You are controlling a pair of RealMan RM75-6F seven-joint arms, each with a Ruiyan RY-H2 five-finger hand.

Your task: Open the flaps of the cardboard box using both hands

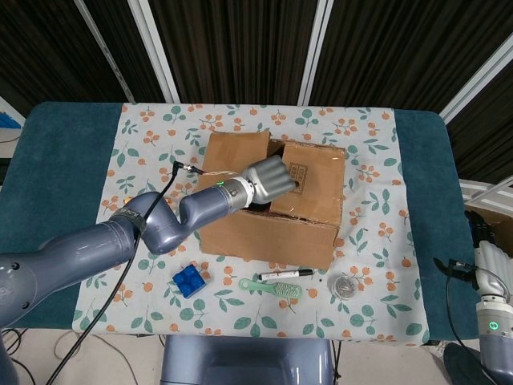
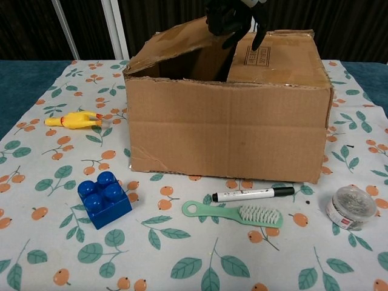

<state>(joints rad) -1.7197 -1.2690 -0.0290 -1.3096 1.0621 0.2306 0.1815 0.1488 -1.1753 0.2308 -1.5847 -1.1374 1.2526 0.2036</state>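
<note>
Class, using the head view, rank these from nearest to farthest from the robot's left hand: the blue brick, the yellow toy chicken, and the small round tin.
From the left hand:
1. Round tin, front right of the box.
2. Blue brick, front left.
3. Toy chicken, far left, mostly hidden by the arm.
The tin and brick are nearly tied.

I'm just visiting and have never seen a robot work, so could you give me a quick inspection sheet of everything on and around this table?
Surface: table with teal cover and a leaf-and-orange print cloth.
Job's things: cardboard box; its left flap is raised, the right one lies flat.
Clutter: yellow rubber chicken, blue block, marker, green brush, small round tin.
Hands: left hand with fingers hooked at the raised flap's edge; right hand off the table at the right edge, holding nothing.
Cables: black cable along the left arm.
Surroundings: dark slatted wall with white bars.
</note>
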